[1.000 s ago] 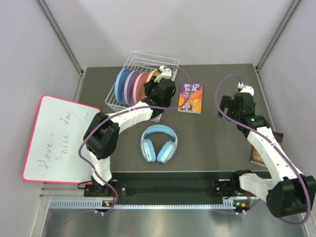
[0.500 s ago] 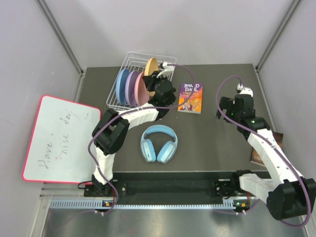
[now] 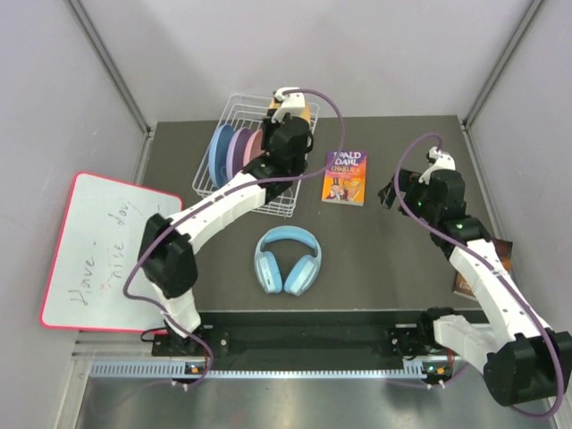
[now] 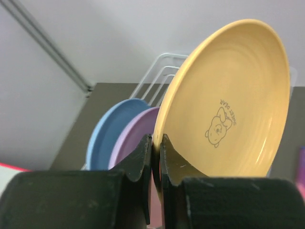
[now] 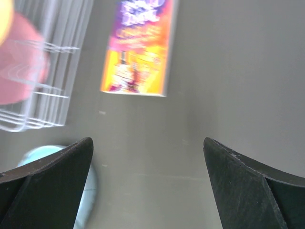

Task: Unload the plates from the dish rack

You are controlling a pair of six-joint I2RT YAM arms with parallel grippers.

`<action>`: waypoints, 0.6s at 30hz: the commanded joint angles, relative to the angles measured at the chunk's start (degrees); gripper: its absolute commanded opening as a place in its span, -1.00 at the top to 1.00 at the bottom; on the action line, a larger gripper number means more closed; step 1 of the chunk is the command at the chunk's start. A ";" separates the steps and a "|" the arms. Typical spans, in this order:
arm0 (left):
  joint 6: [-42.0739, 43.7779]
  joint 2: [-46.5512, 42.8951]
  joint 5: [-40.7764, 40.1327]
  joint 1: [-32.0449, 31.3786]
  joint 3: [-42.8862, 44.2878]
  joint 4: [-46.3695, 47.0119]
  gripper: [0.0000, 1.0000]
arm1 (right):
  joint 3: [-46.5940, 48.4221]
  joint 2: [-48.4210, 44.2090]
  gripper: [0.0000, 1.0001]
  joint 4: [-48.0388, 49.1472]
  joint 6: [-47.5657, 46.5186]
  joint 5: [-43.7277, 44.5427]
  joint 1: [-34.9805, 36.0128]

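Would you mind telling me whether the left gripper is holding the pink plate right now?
No, the left gripper is clamped on the rim of the orange-yellow plate, the one with a bear print.

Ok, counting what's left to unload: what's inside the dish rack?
Blue plate, purple plate and pink plate stand in the dish rack; the left arm covers its right end. The left gripper pinches the orange plate.

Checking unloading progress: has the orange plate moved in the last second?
Yes. The orange plate, pinched by the left gripper, has lifted up from the dish rack, which stayed put.
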 commanded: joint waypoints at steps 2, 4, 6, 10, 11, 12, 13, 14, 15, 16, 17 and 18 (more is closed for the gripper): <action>-19.65 -8.57 14.88 -0.17 0.63 -17.49 1.00 | -1.39 0.50 -0.98 15.60 6.38 -12.69 0.13; -22.12 -10.15 18.94 -0.17 -2.16 -18.20 1.00 | -1.13 2.35 -0.97 18.94 7.35 -13.85 0.66; -25.73 -12.18 24.92 -0.17 -4.02 -18.81 1.00 | -0.86 4.28 -0.96 21.57 7.88 -14.12 1.27; -29.95 -13.68 31.60 -0.17 -7.98 -18.55 1.00 | -0.16 7.45 -0.95 24.57 9.03 -14.73 2.76; -31.00 -13.77 32.57 -0.17 -8.42 -17.94 1.00 | 0.02 8.06 -0.94 25.62 9.20 -15.00 3.20; -31.36 -14.03 34.58 -0.17 -9.03 -17.24 1.00 | 0.02 9.20 -0.93 26.07 9.38 -14.91 4.08; -32.23 -14.20 35.30 -0.17 -10.26 -16.80 1.00 | 0.10 9.82 -0.93 26.51 9.47 -14.74 4.43; -32.59 -14.55 36.09 -0.17 -10.79 -16.27 1.00 | 0.45 10.43 -0.92 26.86 9.55 -14.65 5.05; -32.86 -14.73 37.05 -0.26 -11.32 -14.96 1.00 | 0.63 12.01 -0.92 27.04 9.47 -14.39 5.31; -33.38 -14.99 38.80 -0.17 -12.46 -14.34 1.00 | 0.89 12.81 -0.91 27.04 9.38 -14.30 5.58; -33.82 -15.34 39.34 -0.17 -12.90 -13.81 1.00 | 1.51 13.68 -0.89 26.87 9.12 -14.30 6.02; -34.17 -15.61 39.69 -0.17 -13.26 -13.02 1.00 | 1.77 15.35 -0.86 26.87 9.03 -14.21 6.02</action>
